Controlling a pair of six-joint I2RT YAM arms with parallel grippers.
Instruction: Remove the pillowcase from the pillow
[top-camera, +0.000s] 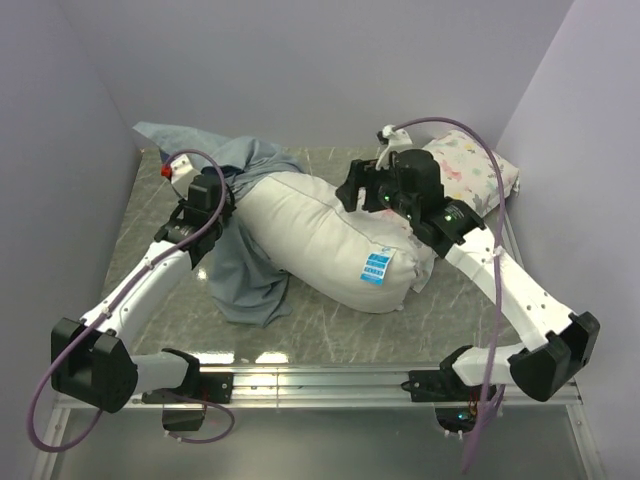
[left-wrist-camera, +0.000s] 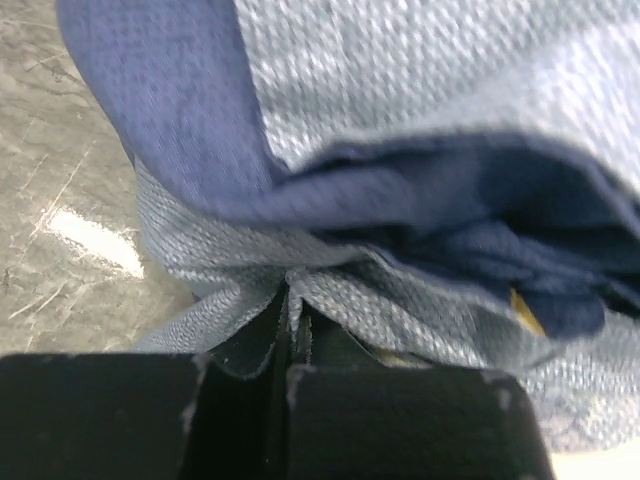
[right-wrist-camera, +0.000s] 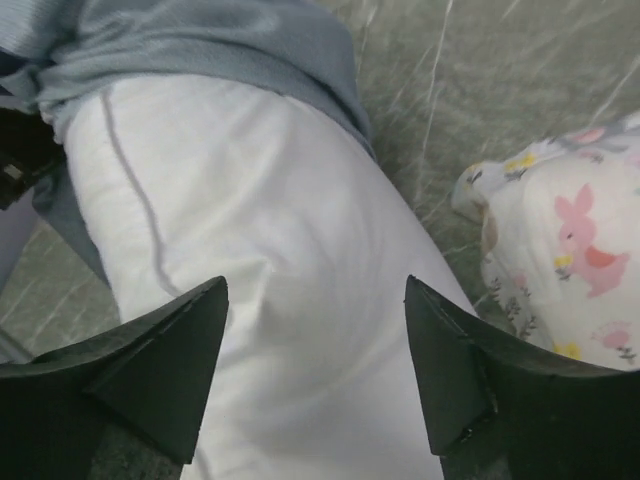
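The plump white pillow (top-camera: 330, 235) lies across the middle of the table, its blue-and-white label (top-camera: 374, 267) facing up. The grey-blue pillowcase (top-camera: 245, 270) still covers its left end and trails onto the table. My left gripper (top-camera: 215, 200) is shut on a fold of the pillowcase (left-wrist-camera: 400, 110), pinched between the jaws, with the darker blue inner flap (left-wrist-camera: 470, 215) just beyond. My right gripper (top-camera: 360, 185) stands open over the pillow (right-wrist-camera: 290, 300), its fingertips (right-wrist-camera: 200, 320) apart with nothing between them.
A smaller floral-print pillow (top-camera: 470, 165) lies at the back right, close to my right arm and seen in the right wrist view (right-wrist-camera: 570, 250). Lavender walls close in the table on three sides. A metal rail (top-camera: 330, 378) runs along the near edge.
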